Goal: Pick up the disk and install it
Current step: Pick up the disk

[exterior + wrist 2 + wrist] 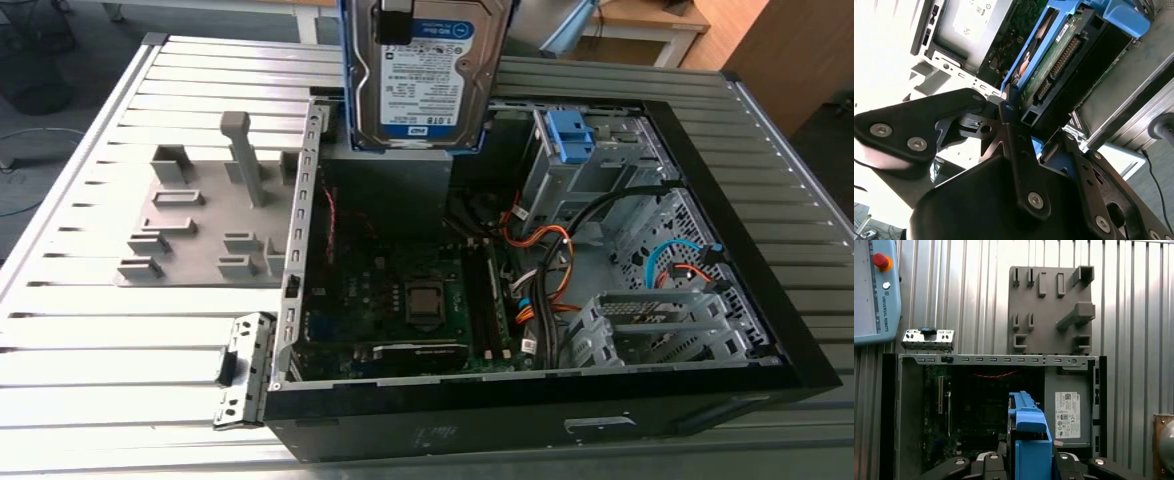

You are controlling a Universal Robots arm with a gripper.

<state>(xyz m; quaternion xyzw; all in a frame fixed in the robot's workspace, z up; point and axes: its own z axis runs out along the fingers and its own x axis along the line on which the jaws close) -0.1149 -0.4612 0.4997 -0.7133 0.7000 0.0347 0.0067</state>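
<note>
- The gripper [1033, 118] was closed on the disk [427, 70]. Its black fingers [1011, 135] pressed the blue plastic frame from both sides, and the drive filled the gap between them.
- In the exterior view the disk hung upright with its label toward the camera, over the far part of the open computer case [747, 370] and clear of the case's walls.
- Its lower edge lined up with the grey box [387, 185] inside the case; how far above it the edge sat could not be told.
- Toward the exterior view's right of the disk stood a perforated metal drive cage [594, 170], with a bare blue bracket [567, 135] at its top.
- Orange and black cables [547, 250] crossed the case floor between the green circuit board [400, 290] and the cage.
- The table [107, 340] was ribbed metal slats with plenty of open room on the exterior view's left. There a grey moulded plate [200, 220] with pegs and slots lay just beside the case wall.
- In the second wrist view the disk's underside showed a green board and a dark row of connector pins, edged by smooth blue plastic.
- In the first wrist view a small metal clip [928, 339] lay on the slats just outside the case rim, near a grey control pendant [874, 290] with a red button.
</note>
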